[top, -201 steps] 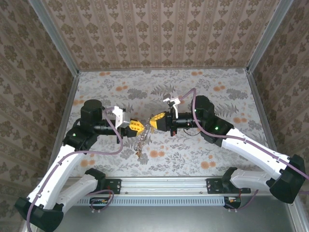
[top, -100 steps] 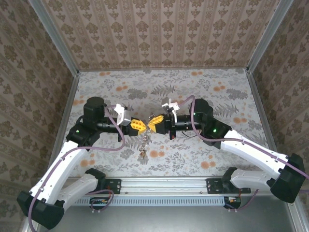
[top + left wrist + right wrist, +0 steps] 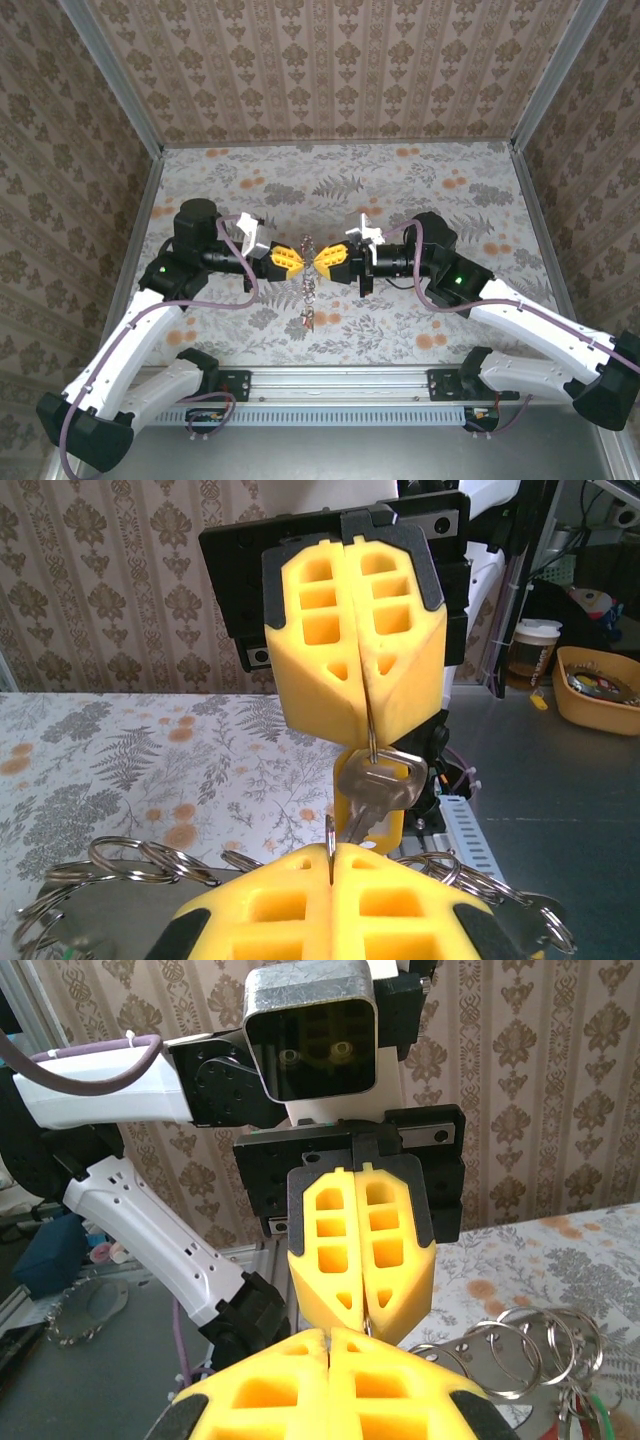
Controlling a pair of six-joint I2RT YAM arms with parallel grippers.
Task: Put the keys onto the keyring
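My left gripper (image 3: 293, 262) and right gripper (image 3: 318, 262) meet tip to tip above the table, both shut. In the left wrist view my left gripper (image 3: 331, 855) pinches the thin metal edge of the keyring (image 3: 331, 830). Opposite it, the right gripper (image 3: 368, 730) is shut on a thin wire of the ring. A silver key (image 3: 378, 780) with an orange-yellow tag (image 3: 385, 825) hangs from that wire. A string of rings and keys (image 3: 308, 295) dangles below the fingertips. In the right wrist view the right gripper (image 3: 328, 1338) faces the left gripper (image 3: 365, 1320).
Several linked steel rings (image 3: 130, 858) spread out on both sides of my left fingers, with more rings (image 3: 520, 1350) beside my right fingers. The floral table (image 3: 440, 190) is walled by patterned panels. A metal rail (image 3: 340, 385) runs along the near edge.
The right gripper has turned and levelled. Both grippers now face each other in a straight line, and the chain has swung right and hangs straight between them.
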